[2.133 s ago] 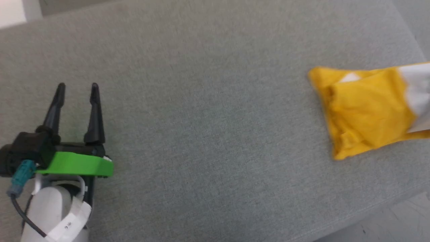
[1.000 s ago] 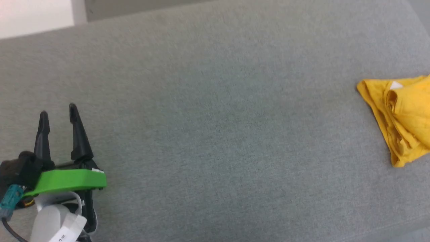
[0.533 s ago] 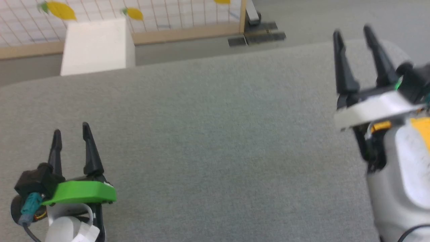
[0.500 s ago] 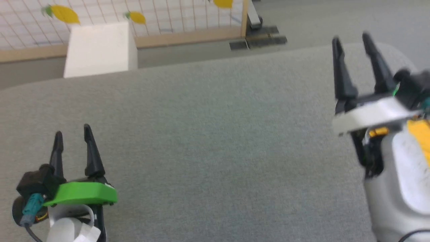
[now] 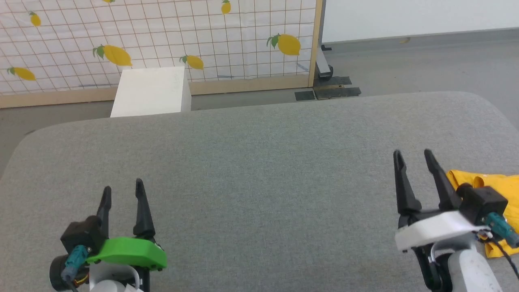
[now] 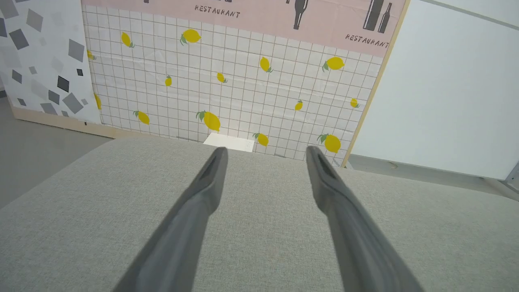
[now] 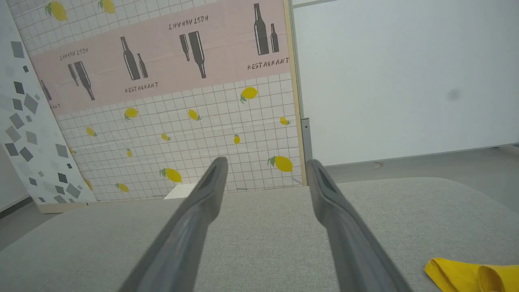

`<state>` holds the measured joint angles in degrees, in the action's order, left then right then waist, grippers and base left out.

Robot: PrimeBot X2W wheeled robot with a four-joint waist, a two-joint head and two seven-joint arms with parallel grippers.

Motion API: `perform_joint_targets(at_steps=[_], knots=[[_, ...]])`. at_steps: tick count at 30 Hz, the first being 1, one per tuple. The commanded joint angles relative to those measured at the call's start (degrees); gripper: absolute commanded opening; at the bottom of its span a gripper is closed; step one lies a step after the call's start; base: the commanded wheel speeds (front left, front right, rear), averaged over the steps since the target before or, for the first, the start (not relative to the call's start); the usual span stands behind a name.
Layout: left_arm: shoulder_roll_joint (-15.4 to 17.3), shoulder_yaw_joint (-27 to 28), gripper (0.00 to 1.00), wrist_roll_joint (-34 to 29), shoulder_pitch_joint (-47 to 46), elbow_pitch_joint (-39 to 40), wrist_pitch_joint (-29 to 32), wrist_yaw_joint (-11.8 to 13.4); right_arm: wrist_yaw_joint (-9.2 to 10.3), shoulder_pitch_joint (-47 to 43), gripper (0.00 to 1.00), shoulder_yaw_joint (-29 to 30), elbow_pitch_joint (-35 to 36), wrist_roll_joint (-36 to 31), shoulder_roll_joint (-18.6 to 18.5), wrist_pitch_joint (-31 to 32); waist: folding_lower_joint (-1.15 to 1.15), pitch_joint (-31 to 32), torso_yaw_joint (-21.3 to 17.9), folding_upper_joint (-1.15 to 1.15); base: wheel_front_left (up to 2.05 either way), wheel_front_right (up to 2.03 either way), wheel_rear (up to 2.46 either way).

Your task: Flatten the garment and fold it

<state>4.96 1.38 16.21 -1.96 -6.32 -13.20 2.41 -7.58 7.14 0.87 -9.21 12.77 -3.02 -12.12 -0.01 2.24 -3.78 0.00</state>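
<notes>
The mustard-yellow garment (image 5: 492, 190) lies folded at the right edge of the grey cushion (image 5: 259, 170), partly hidden behind my right wrist; its print is not visible. A yellow corner of the garment (image 7: 462, 273) shows low right in the right wrist view. My right gripper (image 5: 411, 156) stands open just left of it, with nothing between its fingers (image 7: 194, 219). My left gripper (image 5: 121, 188) is open at the lower left over bare cushion, far from the garment, its fingers (image 6: 202, 194) empty.
Beyond the cushion's far edge stands a white box (image 5: 150, 91) on the floor, in front of a lemon-patterned tiled panel (image 5: 162, 36) with a wooden frame. Grey floor (image 5: 425, 61) lies at the back right. The cushion's corners are rounded.
The head camera has swung up and left, so the wall panel and box came into view. The right arm has risen beside the garment. The left gripper stays open and the right has opened.
</notes>
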Motion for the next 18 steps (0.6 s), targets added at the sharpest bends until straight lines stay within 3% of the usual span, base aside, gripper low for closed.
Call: perform_joint_targets(at_steps=[1,5,6,18], knots=[[-0.3,-0.2,1.0,0.1,0.7,-0.3,-0.2,0.2,0.09,-0.9,1.0,0.1,-0.1,0.3,0.1,-0.1,0.01,0.0,-0.1,0.0,0.0,0.0,0.0],[-0.1,-1.3,1.0,-0.4,1.0,-1.4,0.0,0.0,0.09,-2.0,1.0,0.3,-0.2,0.3,0.1,0.7,0.01,-0.1,-0.4,0.0,0.0,0.0,0.0],[0.0,-1.4,0.0,-0.2,0.4,-1.5,0.0,0.0,0.0,-1.4,0.0,0.3,-0.2,0.0,0.0,0.6,0.01,-0.1,-0.4,0.0,0.0,0.0,0.0],[-0.2,-1.4,0.0,-1.2,0.5,-0.9,0.9,-0.2,0.01,-1.8,0.0,0.2,0.5,-0.9,0.0,1.4,0.01,-0.2,-0.1,0.0,0.0,0.0,0.0]])
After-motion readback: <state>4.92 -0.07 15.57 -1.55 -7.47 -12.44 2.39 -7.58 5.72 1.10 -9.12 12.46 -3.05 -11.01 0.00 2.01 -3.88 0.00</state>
